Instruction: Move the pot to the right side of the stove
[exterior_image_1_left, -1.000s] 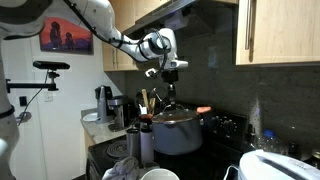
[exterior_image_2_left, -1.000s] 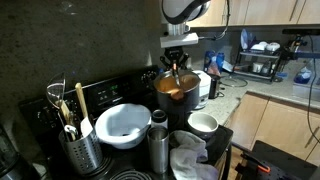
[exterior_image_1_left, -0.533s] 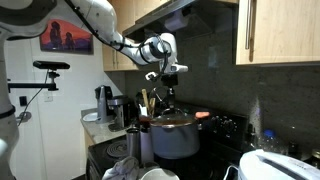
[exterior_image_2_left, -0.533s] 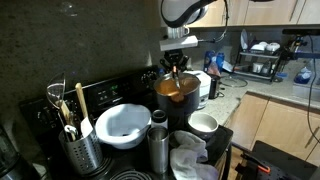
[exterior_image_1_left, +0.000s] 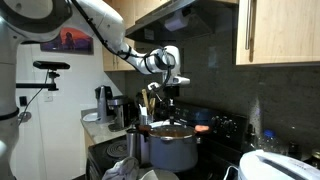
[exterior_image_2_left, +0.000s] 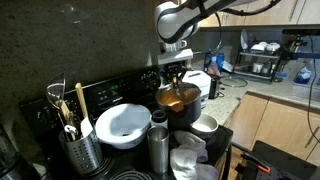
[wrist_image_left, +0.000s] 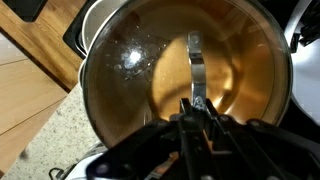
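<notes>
The grey metal pot (exterior_image_1_left: 172, 148) hangs from my gripper (exterior_image_1_left: 170, 98) above the black stove (exterior_image_2_left: 110, 165). In an exterior view the pot (exterior_image_2_left: 181, 106) shows its reddish-brown inside, over the stove's end next to the white cup. In the wrist view the pot (wrist_image_left: 120, 60) fills the frame, with a short metal strap handle running from its middle up into my gripper (wrist_image_left: 197, 104). The jaws are shut on that handle. The pot sits lower than a moment ago; whether its base touches the stove I cannot tell.
A white round bowl (exterior_image_2_left: 122, 122), a utensil holder (exterior_image_2_left: 76, 148) and a slim steel canister (exterior_image_2_left: 158, 145) stand on the stove. A white cup (exterior_image_2_left: 203, 124) sits beside the pot. A white rounded appliance (exterior_image_1_left: 278, 168) is near. A speckled counter (exterior_image_2_left: 262, 85) lies beyond.
My gripper has gone down with the pot. The pot hangs lower over the stove than before.
</notes>
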